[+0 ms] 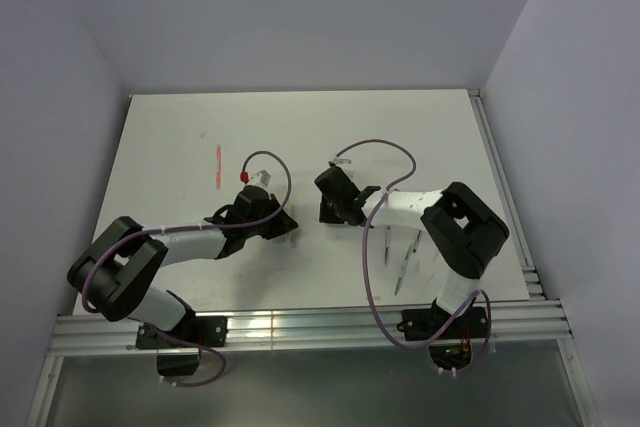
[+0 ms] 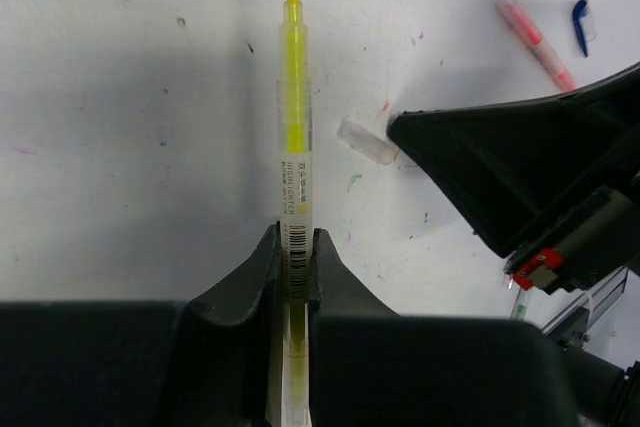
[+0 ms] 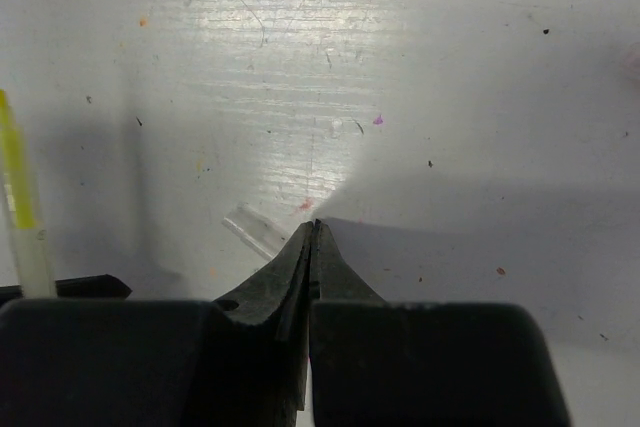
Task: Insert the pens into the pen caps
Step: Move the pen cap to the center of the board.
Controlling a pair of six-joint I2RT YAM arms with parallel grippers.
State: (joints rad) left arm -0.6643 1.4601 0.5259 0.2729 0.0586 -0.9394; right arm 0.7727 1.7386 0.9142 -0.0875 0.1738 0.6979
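Left end effector (image 2: 296, 239) clamped on yellow pen (image 2: 293, 137), nib bare, centre of left wrist view. Clear cap (image 2: 366, 141) lies loose on desk (image 2: 120, 97), just right of pen. Right end effector (image 3: 314, 232) jaws together, empty, tip beside cap. No pen visibly capped. Top view alone shows orange pen (image 1: 219, 165), upper left; left wrist alone shows pink pen (image 2: 536, 42), blue cap (image 2: 580, 25).

Both arms bend inward, left end effector (image 2: 297, 239) clamping a yellow pen (image 2: 294, 97), right end effector (image 3: 314, 227) fully closed.
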